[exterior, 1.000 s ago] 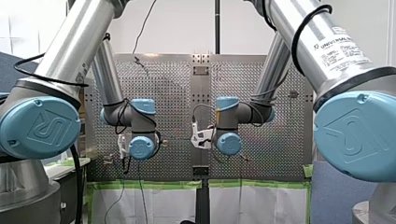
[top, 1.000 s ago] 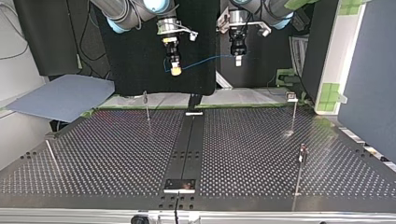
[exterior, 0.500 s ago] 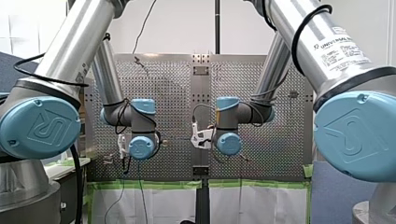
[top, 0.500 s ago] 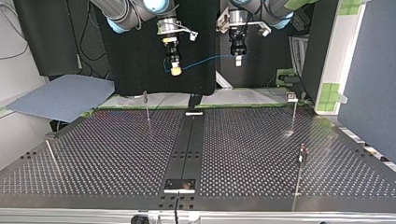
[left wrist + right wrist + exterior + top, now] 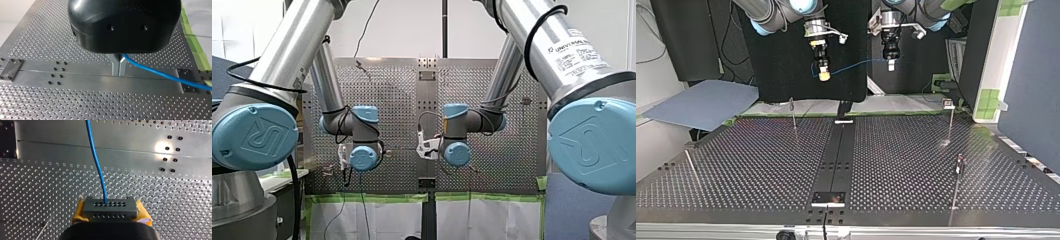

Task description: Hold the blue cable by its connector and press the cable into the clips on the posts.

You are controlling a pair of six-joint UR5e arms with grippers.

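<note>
**Q:** Where is the blue cable (image 5: pixel 856 64)?

**A:** It is held in the air over the tabletop (image 5: pixel 761 165). In the top view it runs in a shallow sag from my right pincer (image 5: pixel 824 76), at that view's left, to my left pincer (image 5: pixel 891 65), at its right.

**Q:** How is each end held?

**A:** Right wrist view: the connector (image 5: pixel 110 208), a dark grey block with two rows of holes, is clamped between the right pincer's yellow pads (image 5: pixel 78 212). The cable leaves the connector's face and runs straight ahead of the pincer. Left wrist view: the left pincer's metal fingers (image 5: pixel 115 65) are drawn together on the cable. From there the cable trails off to one side above the central plate (image 5: pixel 75 77) of the tabletop.

**Q:** And the posts?

**A:** Top view: four thin upright posts stand on the tabletop, each topped by a small clip (image 5: pixel 791 102). These are the far-left post (image 5: pixel 794 117), the far-right post (image 5: pixel 950 122), the near-left post and the near-right post (image 5: pixel 956 185). The cable is apart from all four, with no part of it lying in a clip.
</note>
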